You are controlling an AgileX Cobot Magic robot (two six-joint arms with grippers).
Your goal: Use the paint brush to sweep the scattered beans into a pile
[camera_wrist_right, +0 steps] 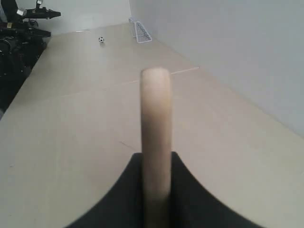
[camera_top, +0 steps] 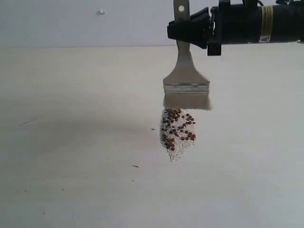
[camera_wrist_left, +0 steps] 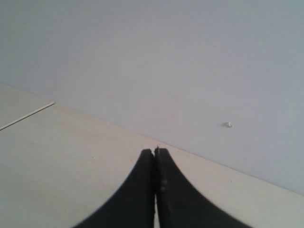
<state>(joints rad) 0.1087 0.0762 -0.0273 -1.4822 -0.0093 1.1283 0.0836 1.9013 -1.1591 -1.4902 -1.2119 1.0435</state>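
The paint brush (camera_top: 185,76) hangs upright, handle end with its hole at the top, silver ferrule and whitish bristles pointing down. My right gripper (camera_top: 190,29) is shut on its cream handle (camera_wrist_right: 156,137), reaching in from the right. The bristle tips sit just behind the pile (camera_top: 177,133), a small mound of reddish-brown beans and pale grit about as wide as the brush head. In the left wrist view my left gripper (camera_wrist_left: 155,151) is shut with nothing between its fingers, over bare table by the wall; it does not appear in the exterior view.
The pale table (camera_top: 71,142) meets a grey wall (camera_top: 71,23) at the back. A few dark specks (camera_top: 135,166) lie near the pile. Far off in the right wrist view stand a small goal (camera_wrist_right: 140,31), a tiny ball (camera_wrist_right: 101,40) and black equipment (camera_wrist_right: 19,33).
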